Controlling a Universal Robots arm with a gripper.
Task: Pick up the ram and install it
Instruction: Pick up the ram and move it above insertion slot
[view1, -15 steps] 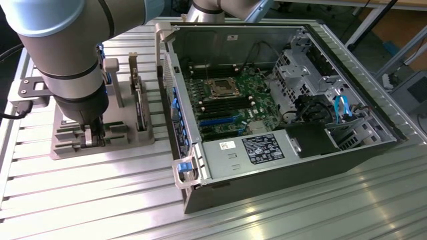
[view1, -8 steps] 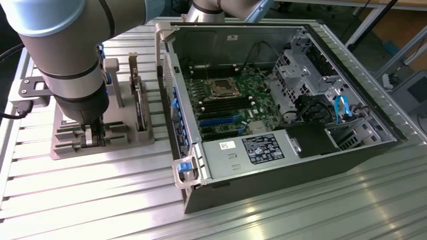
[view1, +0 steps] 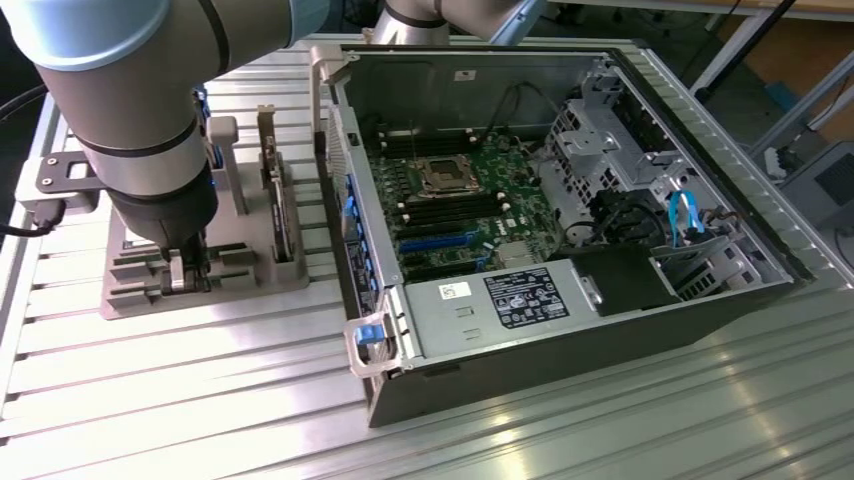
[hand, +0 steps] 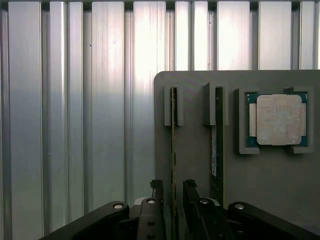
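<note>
The gripper (hand: 173, 189) is down over a grey parts holder (view1: 134, 300), which sits on the ribbed metal table (view1: 160, 400) at the left of the exterior view. The robot arm (view1: 134, 90) comes down from that view's upper left corner.

In the wrist view the ram (hand: 173, 150) stands on edge in the holder and shows as a thin greenish-gold line. Its far end is caught in a small grey slot bracket (hand: 173, 105). The jaws are slightly open with one dark finger (hand: 157, 200) on each side of the stick. A narrow gap shows on both sides, so they straddle the ram without gripping it and hold nothing.

Just beside the ram, in a parallel slot, stands a darker board (hand: 216, 150) with a pale label on its side. Beyond that, a square silver processor (hand: 279, 120) lies flat in a corner-framed recess of the same holder.

The exterior view's centre and right hold an open computer case (view1: 694, 320) lying on its side. Inside are the green motherboard (view1: 454, 210), its bare processor socket (view1: 441, 177) and rows of dark memory slots (view1: 427, 213). A power supply (view1: 521, 297) with a black label sits along the case's lower edge. A tall card (view1: 275, 200) stands upright in the holder between the arm and the case.
</note>
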